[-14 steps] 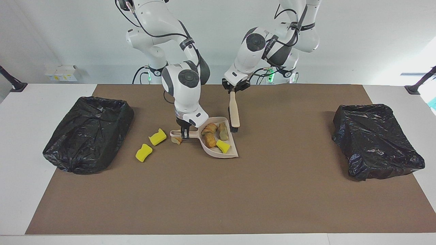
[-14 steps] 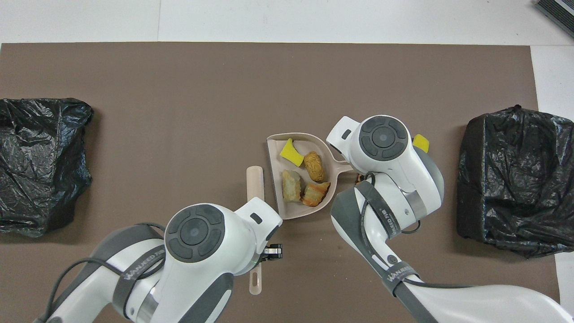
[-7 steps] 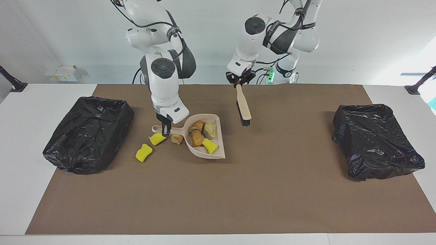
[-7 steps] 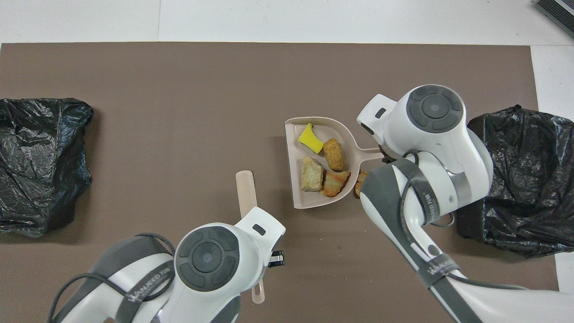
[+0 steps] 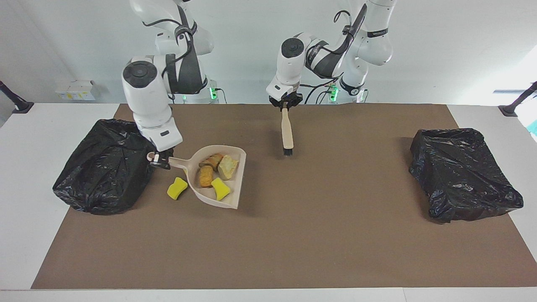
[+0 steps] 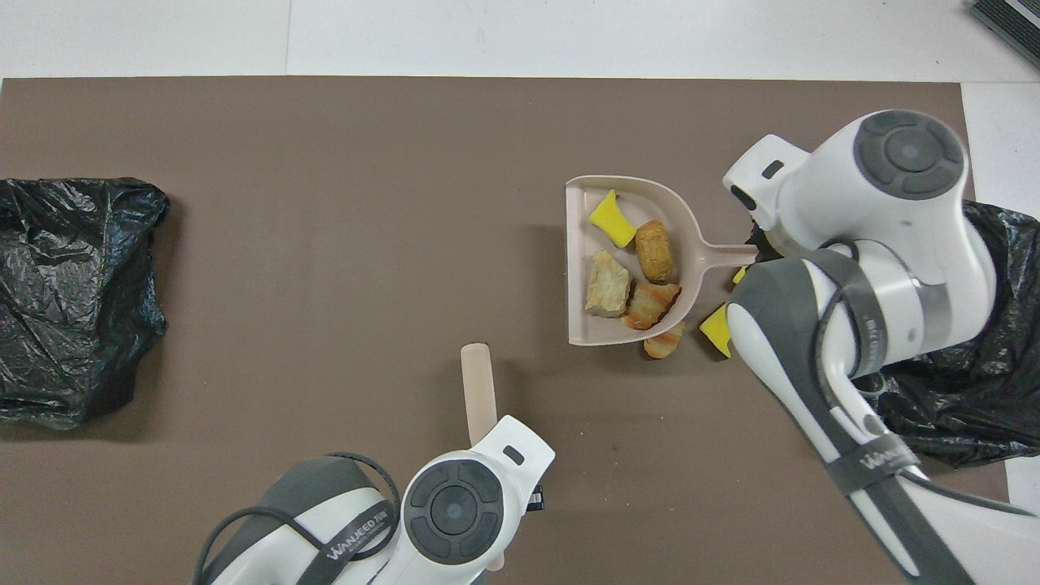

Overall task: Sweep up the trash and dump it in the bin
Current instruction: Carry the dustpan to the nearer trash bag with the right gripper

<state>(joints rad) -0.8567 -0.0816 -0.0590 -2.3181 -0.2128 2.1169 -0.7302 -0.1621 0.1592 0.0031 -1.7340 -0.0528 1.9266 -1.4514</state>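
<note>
**Inspector A:** Status of the right gripper (image 5: 161,161)?

**Inspector B:** Fingers clamped on the handle of the beige dustpan (image 5: 216,176). Over the last second the pan has risen off the worktop (image 5: 335,235) and travelled toward the right arm's end, still closing in on the black-lined bin (image 5: 107,165) there. It hangs in the air, not yet over the bin's opening.

**Inspector A:** Load?

**Inspector B:** 4 scraps in the pan (image 6: 630,260): 1 yellow chunk and 3 tan-orange food pieces. None appears to have shifted out during the move.

**Inspector A:** Anything left behind?

**Inspector B:** Yes. In the overhead view 1 orange piece (image 6: 664,341) and yellow chunks (image 6: 717,329) lie on the worktop, under and beside the pan. The facing view shows 1 yellow chunk (image 5: 177,188) clearly.

**Inspector A:** Left gripper (image 5: 285,105)?

**Inspector B:** Fingers closed on the brush (image 5: 287,134), which is being lowered to the worktop, bristles down.

**Inspector A:** Assessment?

**Inspector B:** Sweeping has paused; dumping comes next. A second sweep is likely needed.
</note>
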